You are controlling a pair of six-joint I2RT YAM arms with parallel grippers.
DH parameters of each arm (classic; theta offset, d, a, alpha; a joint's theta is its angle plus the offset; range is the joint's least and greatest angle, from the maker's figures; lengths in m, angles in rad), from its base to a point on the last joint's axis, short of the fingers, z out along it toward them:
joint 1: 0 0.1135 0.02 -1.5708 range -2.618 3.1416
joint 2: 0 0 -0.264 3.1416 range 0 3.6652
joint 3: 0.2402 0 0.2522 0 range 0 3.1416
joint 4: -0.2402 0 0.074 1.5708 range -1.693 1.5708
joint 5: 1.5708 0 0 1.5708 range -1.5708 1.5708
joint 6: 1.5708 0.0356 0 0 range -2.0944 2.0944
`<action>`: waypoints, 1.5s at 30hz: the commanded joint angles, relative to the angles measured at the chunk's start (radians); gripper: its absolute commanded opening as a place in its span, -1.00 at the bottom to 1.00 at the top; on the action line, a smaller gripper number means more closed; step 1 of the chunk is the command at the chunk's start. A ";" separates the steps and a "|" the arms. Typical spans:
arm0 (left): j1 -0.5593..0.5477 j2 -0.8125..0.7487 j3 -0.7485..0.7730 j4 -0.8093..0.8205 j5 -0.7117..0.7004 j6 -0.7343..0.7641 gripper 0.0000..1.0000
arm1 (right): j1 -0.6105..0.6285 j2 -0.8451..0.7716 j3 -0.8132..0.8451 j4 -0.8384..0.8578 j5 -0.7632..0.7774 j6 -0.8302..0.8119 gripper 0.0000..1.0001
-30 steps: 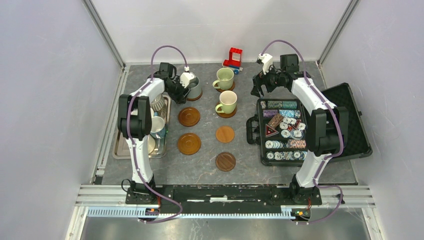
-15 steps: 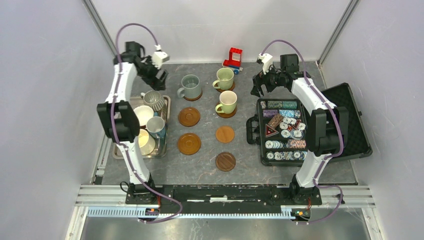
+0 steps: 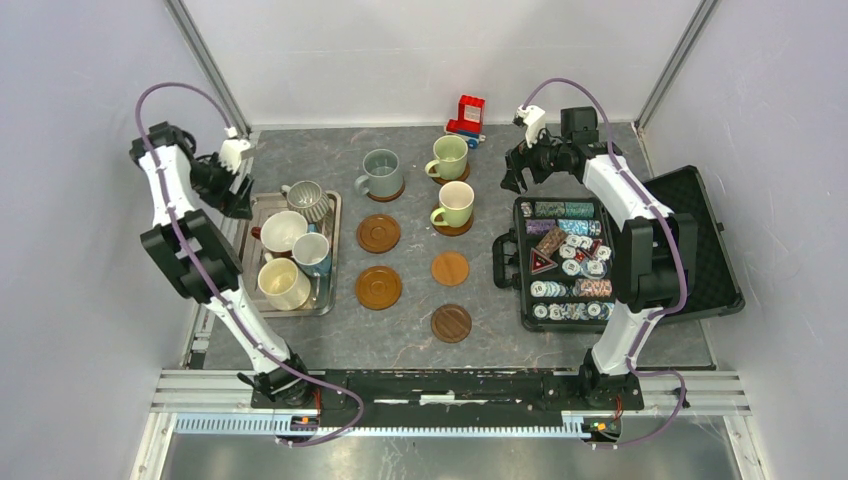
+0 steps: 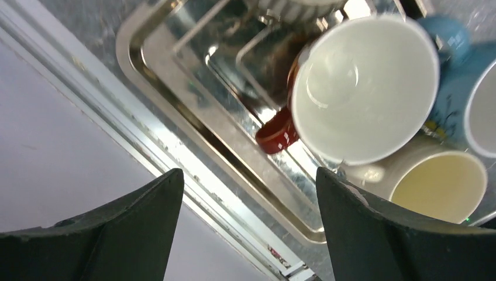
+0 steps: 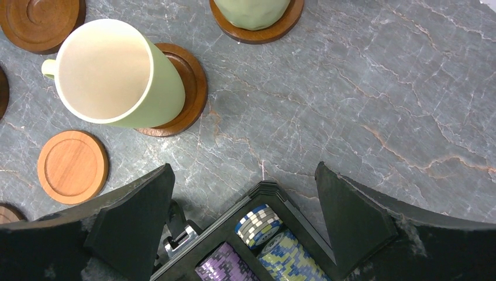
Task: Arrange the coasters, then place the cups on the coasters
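Two claws: both spread wide, neither holding nor touching anything.
Left claw [image 3: 237, 190]: upper left of the overhead view, above the far left corner of the metal tray [image 3: 300, 312]; in its own camera [image 4: 247, 175] the dark fingers [image 4: 117, 234] stand far apart, with the tray rim [image 4: 175, 99] showing between them.
Right claw [image 3: 522, 172]: right of centre near the top, over the table at the far edge of the chip case [image 3: 700, 240]; in its own camera [image 5: 243, 170] the gap frames bare table and a corner of the case [image 5: 257, 202].
Cups on coasters: three. The grey-green cup [image 3: 381, 172] is at upper centre, the far pale green cup [image 3: 449, 157] to its right, and the near pale green cup [image 3: 456, 203] [image 5: 111, 73] just below that.
Cups in the tray: four, packed close. The ribbed grey cup [image 3: 308, 200] is at the top, with the cream-and-brown cup [image 3: 283, 232] [image 4: 362, 82], the blue-white cup [image 3: 313, 253] [image 4: 462, 88] and the cream-yellow cup [image 3: 283, 283] [image 4: 436, 187] below it.
Bare coasters: four, in two columns at centre: two dark rimmed ones [image 3: 378, 233], [image 3: 378, 287], a lighter flat one [image 3: 450, 268] [image 5: 73, 167] and a dark one [image 3: 451, 323].
Long axis: every cup stands upright, mouth up.
Handles: the three cups on coasters point theirs toward the left of the frame. The cream-and-brown cup's red-brown handle and the ribbed grey cup's handle also point left. For the other two I cannot tell.
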 commanded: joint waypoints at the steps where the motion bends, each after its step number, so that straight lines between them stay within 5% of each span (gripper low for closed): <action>1: 0.056 -0.031 -0.050 -0.032 0.015 0.178 0.75 | 0.002 -0.015 0.060 0.013 -0.030 0.019 0.96; 9: 0.060 -0.003 -0.158 0.003 -0.041 0.468 0.68 | 0.005 -0.021 0.047 0.012 -0.024 0.016 0.96; 22: 0.004 0.057 -0.208 0.054 -0.019 0.590 0.58 | 0.005 -0.021 0.060 -0.011 0.001 0.001 0.96; 37: 0.070 0.003 -0.290 -0.049 -0.012 0.616 -0.29 | 0.005 -0.033 0.039 -0.011 0.010 -0.006 0.96; 41: 0.071 -0.033 -0.334 -0.025 0.008 0.591 -0.30 | 0.005 -0.032 0.036 -0.010 0.009 -0.008 0.96; 45: 0.068 -0.056 -0.382 0.079 0.034 0.501 0.06 | 0.005 -0.030 0.038 -0.007 0.007 -0.005 0.96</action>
